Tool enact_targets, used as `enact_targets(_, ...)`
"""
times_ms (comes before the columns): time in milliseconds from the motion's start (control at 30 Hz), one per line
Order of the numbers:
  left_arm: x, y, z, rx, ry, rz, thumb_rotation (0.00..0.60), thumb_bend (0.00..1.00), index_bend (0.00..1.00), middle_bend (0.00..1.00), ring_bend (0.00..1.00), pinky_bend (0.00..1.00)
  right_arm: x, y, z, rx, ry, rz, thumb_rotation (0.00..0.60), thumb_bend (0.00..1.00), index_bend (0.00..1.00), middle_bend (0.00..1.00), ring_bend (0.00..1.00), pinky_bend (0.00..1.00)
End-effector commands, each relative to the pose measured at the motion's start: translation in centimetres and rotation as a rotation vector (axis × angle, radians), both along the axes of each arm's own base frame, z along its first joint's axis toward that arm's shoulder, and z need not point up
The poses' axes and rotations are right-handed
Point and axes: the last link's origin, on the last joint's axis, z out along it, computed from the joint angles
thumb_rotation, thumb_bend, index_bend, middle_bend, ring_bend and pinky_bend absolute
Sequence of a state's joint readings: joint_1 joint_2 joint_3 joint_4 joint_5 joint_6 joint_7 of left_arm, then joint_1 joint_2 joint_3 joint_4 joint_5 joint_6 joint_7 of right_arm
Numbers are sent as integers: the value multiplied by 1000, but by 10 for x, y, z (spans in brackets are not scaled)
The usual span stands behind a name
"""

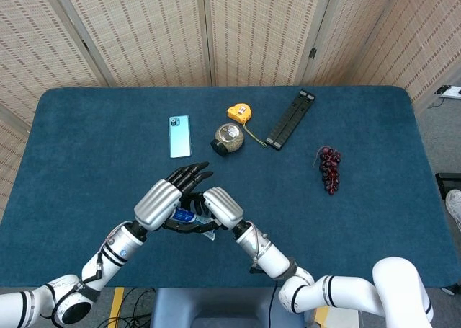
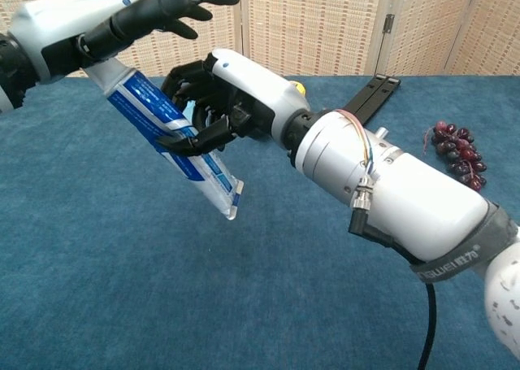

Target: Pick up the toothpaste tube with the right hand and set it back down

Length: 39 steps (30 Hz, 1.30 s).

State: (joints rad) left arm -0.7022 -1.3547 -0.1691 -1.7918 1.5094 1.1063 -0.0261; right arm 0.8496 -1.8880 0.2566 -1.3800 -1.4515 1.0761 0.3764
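The toothpaste tube [image 2: 175, 146], white with blue print, hangs tilted above the blue table [image 2: 97, 289], its crimped end lowest. My right hand [image 2: 219, 102] grips it around the middle, fingers curled round the body. My left hand [image 2: 122, 20] lies over the tube's upper end with fingers stretched out; the cap is hidden beneath it and I cannot tell if it touches. In the head view both hands meet near the table's front: left hand [image 1: 162, 198], right hand [image 1: 222, 205], with a bit of the tube [image 1: 181, 215] showing between them.
Further back on the table lie a light-blue phone [image 1: 179, 135], a round jar [image 1: 228, 138], a yellow tape measure [image 1: 240, 113] and a black folding bar [image 1: 291, 118]. A bunch of dark grapes [image 1: 330, 168] lies to the right.
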Motion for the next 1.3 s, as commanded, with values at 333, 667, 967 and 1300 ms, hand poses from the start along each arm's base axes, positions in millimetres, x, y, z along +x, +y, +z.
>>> enact_targets(333, -1, -3, -3, -4, 54, -1, 0, 0, 0, 21, 14, 138, -1, 0, -1, 0, 4, -6, 600, 687, 781, 749, 661, 684)
enact_targets(667, -7, 4, 12, 25, -3, 38, 0, 0, 0, 20, 14, 138, -28, -7, 1, -5, 133, -12, 600, 677, 781, 746, 661, 684)
enact_targets(967, -36, 11, 22, 61, -8, 120, 0, 0, 0, 20, 14, 138, -75, -34, 24, -77, 509, 25, 600, 662, 781, 681, 634, 678)
enact_targets(1300, -65, 14, 30, 90, 22, 203, 0, 0, 0, 20, 14, 138, -102, -46, 32, -152, 856, 41, 600, 364, 373, 368, 317, 434)
